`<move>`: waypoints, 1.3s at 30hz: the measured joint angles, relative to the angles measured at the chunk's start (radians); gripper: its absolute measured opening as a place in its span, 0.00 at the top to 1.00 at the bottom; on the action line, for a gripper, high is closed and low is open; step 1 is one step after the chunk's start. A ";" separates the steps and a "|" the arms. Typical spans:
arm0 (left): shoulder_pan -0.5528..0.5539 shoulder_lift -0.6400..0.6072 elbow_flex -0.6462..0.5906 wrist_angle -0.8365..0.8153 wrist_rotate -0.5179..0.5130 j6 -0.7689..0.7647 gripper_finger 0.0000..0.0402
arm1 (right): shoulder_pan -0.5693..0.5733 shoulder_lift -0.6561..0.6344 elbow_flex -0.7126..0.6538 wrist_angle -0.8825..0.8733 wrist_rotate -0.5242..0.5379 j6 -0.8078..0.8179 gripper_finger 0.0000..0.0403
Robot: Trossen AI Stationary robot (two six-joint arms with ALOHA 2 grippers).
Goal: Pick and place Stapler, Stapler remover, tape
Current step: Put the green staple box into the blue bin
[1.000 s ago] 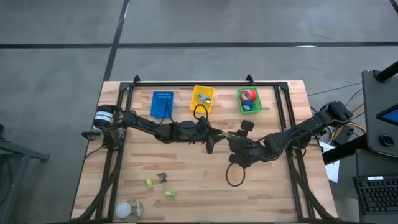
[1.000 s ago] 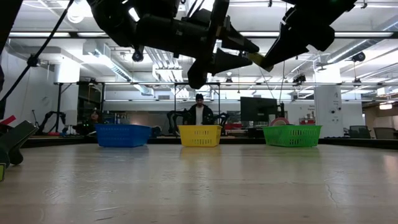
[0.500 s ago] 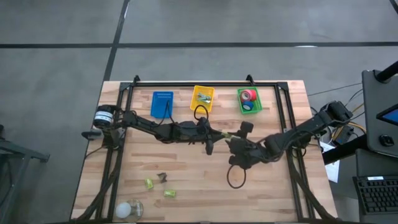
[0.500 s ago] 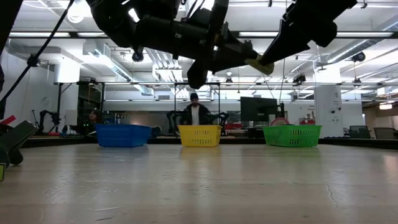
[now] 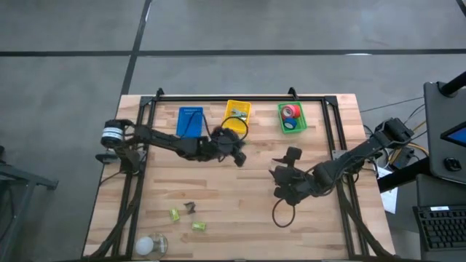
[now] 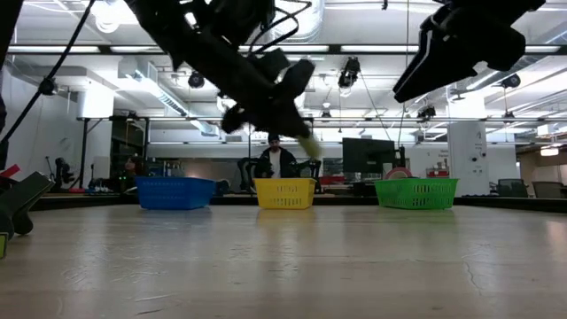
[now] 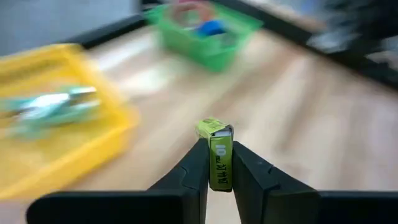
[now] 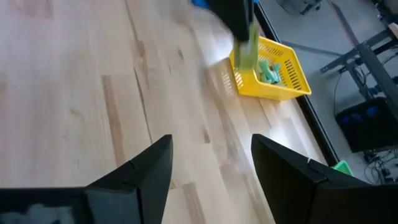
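Beside the yellow basket (image 5: 238, 115), left gripper (image 7: 219, 163) fingers pinch a small yellow-green box (image 7: 217, 152): probably light, stiff, best held mid-body. Right gripper (image 8: 211, 162) hangs released, empty.

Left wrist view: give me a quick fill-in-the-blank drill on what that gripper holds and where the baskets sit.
The left gripper is shut on a small ____ box.
The yellow basket stands between the blue basket and the ____ one.
The tape rolls lie in the ____ basket.
The right gripper is ____.

Missing words: yellow-green; green; green; open
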 joint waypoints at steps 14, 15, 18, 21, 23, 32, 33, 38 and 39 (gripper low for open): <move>0.122 -0.296 0.000 -0.720 -0.374 -0.231 0.86 | -0.006 0.002 -0.088 0.019 0.134 0.013 0.48; 0.141 -0.304 0.000 -0.751 -0.368 -0.242 0.86 | -0.006 0.002 -0.094 0.022 0.138 0.013 0.48; 0.210 -0.318 0.000 -0.809 -0.326 -0.256 0.86 | -0.010 0.002 -0.101 0.030 0.144 0.014 0.49; 0.278 -0.319 0.000 -0.821 -0.250 -0.261 0.86 | -0.011 0.002 -0.107 0.032 0.158 0.031 0.49; 0.313 -0.315 0.000 -0.823 -0.201 -0.239 0.86 | -0.012 0.002 -0.109 0.032 0.159 0.035 0.49; 0.398 -0.267 0.000 -0.847 -0.136 -0.201 0.86 | -0.011 0.002 -0.110 0.034 0.160 0.040 0.50; 0.399 -0.260 0.000 -0.845 -0.135 -0.202 0.86 | -0.011 0.002 -0.110 0.034 0.159 0.040 0.50; 0.407 -0.215 0.000 -0.854 -0.091 -0.188 0.82 | -0.011 0.002 -0.110 0.037 0.159 0.046 0.50; 0.406 -0.207 0.000 -0.858 -0.087 -0.189 0.80 | -0.011 0.002 -0.110 0.038 0.159 0.046 0.50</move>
